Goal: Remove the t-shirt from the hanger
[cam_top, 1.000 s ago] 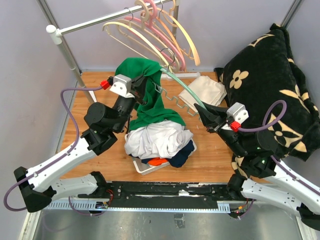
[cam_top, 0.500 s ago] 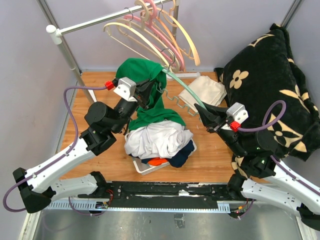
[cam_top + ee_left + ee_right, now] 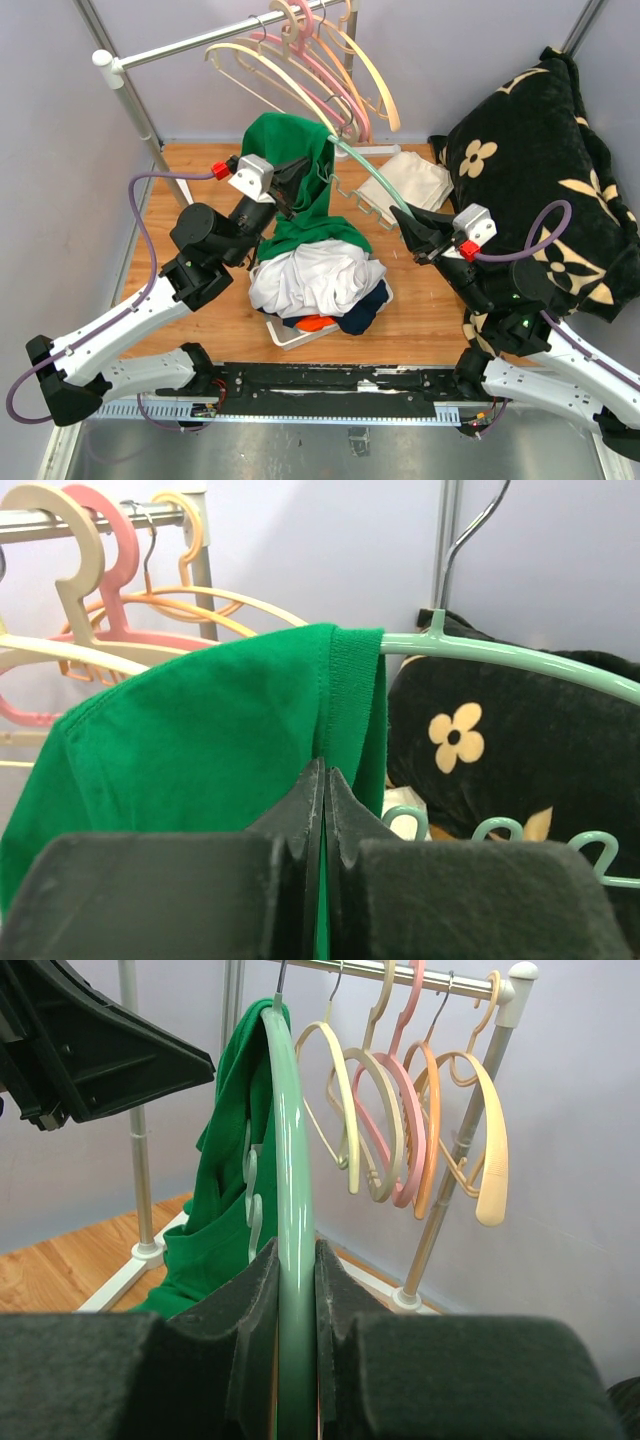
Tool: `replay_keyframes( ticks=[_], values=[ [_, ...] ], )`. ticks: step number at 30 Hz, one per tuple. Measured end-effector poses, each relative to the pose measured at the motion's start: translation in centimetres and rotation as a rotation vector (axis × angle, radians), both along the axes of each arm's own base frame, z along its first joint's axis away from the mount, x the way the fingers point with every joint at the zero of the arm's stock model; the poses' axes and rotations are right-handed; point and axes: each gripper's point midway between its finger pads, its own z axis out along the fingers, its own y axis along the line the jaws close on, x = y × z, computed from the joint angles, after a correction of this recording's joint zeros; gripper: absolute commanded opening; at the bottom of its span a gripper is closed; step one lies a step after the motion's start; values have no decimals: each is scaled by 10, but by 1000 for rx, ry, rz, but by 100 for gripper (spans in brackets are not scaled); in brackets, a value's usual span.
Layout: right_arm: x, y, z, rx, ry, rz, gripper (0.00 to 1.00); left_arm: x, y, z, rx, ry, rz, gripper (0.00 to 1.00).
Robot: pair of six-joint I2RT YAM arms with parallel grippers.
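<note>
Left claw: I see my left gripper [image 3: 322, 780] with its fingers pressed together on a fold of the green t-shirt [image 3: 200, 730], just under the ribbed collar.
Right claw: my right gripper [image 3: 295, 1270] is clamped on the mint-green hanger [image 3: 290, 1160], whose arm runs straight up between the two pads.
T-shirt: it is draped over the far end of the hanger, held up above the table. In the top view its lower part comes down to meet the laundry pile [image 3: 315, 280].
Hanger: it is tilted, rising from my right claw up and to the left towards the shirt. The half nearest my right claw is bare. Its wavy lower bar shows beside the cloth.
Laundry pile: a white garment lies on top, with navy and orange pieces beneath it, in a white tray [image 3: 285, 337] on the wooden table [image 3: 425, 310].
Clothes rail [image 3: 180, 45]: it carries spare hangers [image 3: 330, 80] in cream, pink and orange, just behind the shirt.
Right side: a black cushion [image 3: 530, 170] with cream flowers stands against the wall. A folded cream cloth [image 3: 410, 180] lies beside it on the table.
</note>
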Motion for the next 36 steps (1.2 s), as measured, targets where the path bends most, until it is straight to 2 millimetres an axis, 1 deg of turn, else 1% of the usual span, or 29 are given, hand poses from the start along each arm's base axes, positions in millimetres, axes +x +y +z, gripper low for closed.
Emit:
replay_keyframes(
  ticks=[3, 4, 5, 6, 7, 8, 10, 12, 16, 19, 21, 22, 24, 27, 29, 31, 32, 36],
  values=[
    [0, 0, 0, -1, 1, 0, 1, 1, 2, 0, -5, 4, 13, 0],
    [0, 0, 0, -2, 1, 0, 1, 2, 3, 1, -8, 4, 17, 3],
    [0, 0, -1, -2, 1, 0, 1, 2, 3, 1, -9, 4, 20, 10],
    [0, 0, -1, -2, 2, 0, 1, 2, 4, 2, -12, 3, 21, 21],
    [0, 0, -1, -3, 2, 0, 1, 2, 4, 4, -14, 1, 20, 35],
    [0, 0, -1, -3, 2, 0, 1, 1, 4, 4, -16, 0, 18, 46],
    [0, 0, -1, -4, 3, 0, 1, 0, 2, 6, -21, -3, 5, 60],
    [0, 0, -1, -4, 3, 0, 1, -1, -1, 9, -22, -9, -8, 64],
    [0, 0, -1, -4, 2, 0, 1, -1, -11, 17, -26, -20, -46, 65],
    [0, 0, -1, -4, 3, 0, 1, 2, -17, 18, -22, -20, -50, 65],
    [0, 0, -1, -4, 3, 0, 1, 7, -20, 15, -16, -13, -45, 61],
    [0, 0, -1, -4, 2, 1, 1, 9, -22, 14, -12, -10, -40, 58],
    [0, 0, -1, -4, 3, 0, 1, 14, -25, 11, -5, -3, -29, 48],
    [0, 0, -1, -4, 3, 0, 1, 19, -25, 7, 1, 3, -7, 26],
    [0, 0, -1, -4, 3, 1, 1, 21, -23, 9, -3, -3, 11, 13],
    [0, 0, -1, -4, 2, 0, 1, 21, -20, 12, -15, -9, 20, 3],
    [0, 0, -1, -3, 2, 0, 1, 21, -19, 13, -19, -11, 25, 1],
    [0, 0, -1, -2, 1, 0, 1, 21, -16, 17, -32, -17, 33, 0]
  ],
)
